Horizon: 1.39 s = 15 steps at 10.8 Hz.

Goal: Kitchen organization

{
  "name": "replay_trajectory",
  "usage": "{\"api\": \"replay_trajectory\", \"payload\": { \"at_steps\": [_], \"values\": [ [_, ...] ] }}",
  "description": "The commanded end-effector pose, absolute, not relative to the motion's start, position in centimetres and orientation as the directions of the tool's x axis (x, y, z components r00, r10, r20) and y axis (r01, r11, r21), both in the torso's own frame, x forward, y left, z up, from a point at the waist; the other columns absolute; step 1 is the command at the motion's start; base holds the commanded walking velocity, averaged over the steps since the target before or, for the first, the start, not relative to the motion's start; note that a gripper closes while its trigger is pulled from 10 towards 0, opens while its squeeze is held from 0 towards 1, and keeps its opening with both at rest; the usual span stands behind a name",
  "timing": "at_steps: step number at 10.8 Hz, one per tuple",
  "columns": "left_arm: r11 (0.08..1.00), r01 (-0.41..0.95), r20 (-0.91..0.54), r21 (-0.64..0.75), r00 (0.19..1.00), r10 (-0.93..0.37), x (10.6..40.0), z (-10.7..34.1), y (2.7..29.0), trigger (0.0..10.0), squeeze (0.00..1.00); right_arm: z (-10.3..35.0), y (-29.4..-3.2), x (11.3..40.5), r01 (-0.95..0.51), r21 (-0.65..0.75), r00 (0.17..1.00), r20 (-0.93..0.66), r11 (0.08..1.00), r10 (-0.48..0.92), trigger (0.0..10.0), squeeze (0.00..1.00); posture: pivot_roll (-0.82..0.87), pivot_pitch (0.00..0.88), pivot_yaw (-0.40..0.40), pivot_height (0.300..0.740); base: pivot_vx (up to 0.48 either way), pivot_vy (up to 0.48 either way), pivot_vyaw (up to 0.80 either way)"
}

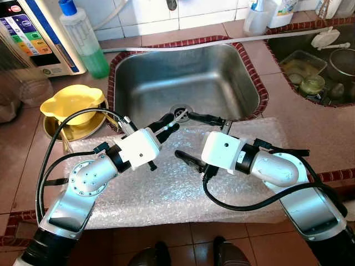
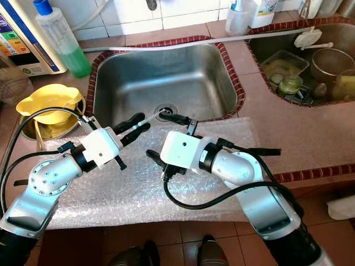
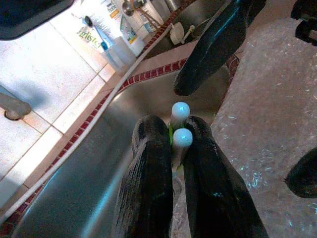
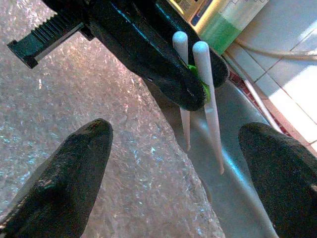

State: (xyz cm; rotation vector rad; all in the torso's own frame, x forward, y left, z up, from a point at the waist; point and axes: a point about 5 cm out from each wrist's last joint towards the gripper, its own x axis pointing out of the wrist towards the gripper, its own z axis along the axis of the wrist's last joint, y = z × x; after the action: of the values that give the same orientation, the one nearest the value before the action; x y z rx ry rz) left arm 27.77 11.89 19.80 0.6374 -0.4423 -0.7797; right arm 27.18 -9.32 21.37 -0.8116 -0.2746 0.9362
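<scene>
A sheet of clear bubble wrap (image 1: 166,183) is lying on the tiled desk (image 1: 299,119) nearest me. Above it, my left hand (image 1: 169,124) is clamping a pair of white plastic chopsticks (image 4: 198,94), their tips pointing over the stainless steel sink (image 1: 183,77). My right hand (image 1: 197,138) is hovering just beside, its fingers spread wide apart.

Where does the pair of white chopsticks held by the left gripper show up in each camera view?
Left eye: white chopsticks over the steel sink's near rim.
Right eye: same spot.
Left wrist: between the left gripper's fingers.
Right wrist: upper centre.
Shared landmark: sink.
</scene>
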Motion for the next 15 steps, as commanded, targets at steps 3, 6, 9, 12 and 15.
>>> {"api": "replay_trajectory", "payload": {
  "at_steps": [3,6,9,12,15],
  "values": [
    [0.519,0.514,0.149,0.683,0.598,-0.788,27.0,20.3,11.2,0.0,0.00,20.6,-10.9,28.2,-0.590,-0.757,0.603,-0.181,0.282,0.777,10.0,0.00,-0.19,0.274,0.121,0.740,0.000,0.000,0.00],
    [0.513,0.504,0.170,0.695,0.578,-0.798,27.0,20.9,10.7,0.0,0.00,20.7,-12.6,29.9,-0.530,-0.821,0.633,-0.215,0.214,0.744,10.0,0.00,-0.18,0.270,0.121,0.740,0.000,0.000,0.00],
    [0.516,0.460,0.160,0.722,0.615,-0.773,28.1,20.9,11.7,0.0,0.00,22.9,-12.8,31.2,-0.429,-0.871,0.641,-0.108,0.238,0.760,10.0,0.00,-0.19,0.259,0.120,0.740,0.000,0.000,0.00],
    [0.546,0.423,0.184,0.724,0.643,-0.743,28.8,21.4,12.3,0.0,0.00,24.0,-11.7,31.1,-0.435,-0.824,0.619,0.018,0.362,0.785,10.0,0.00,-0.19,0.250,0.115,0.740,0.000,0.000,0.00],
    [0.512,0.439,0.188,0.738,0.596,-0.781,28.6,21.6,12.0,0.0,0.00,22.8,-12.5,31.8,-0.416,-0.857,0.632,-0.031,0.305,0.774,10.0,0.00,-0.18,0.240,0.114,0.740,0.000,0.000,0.00]
  ]
}}
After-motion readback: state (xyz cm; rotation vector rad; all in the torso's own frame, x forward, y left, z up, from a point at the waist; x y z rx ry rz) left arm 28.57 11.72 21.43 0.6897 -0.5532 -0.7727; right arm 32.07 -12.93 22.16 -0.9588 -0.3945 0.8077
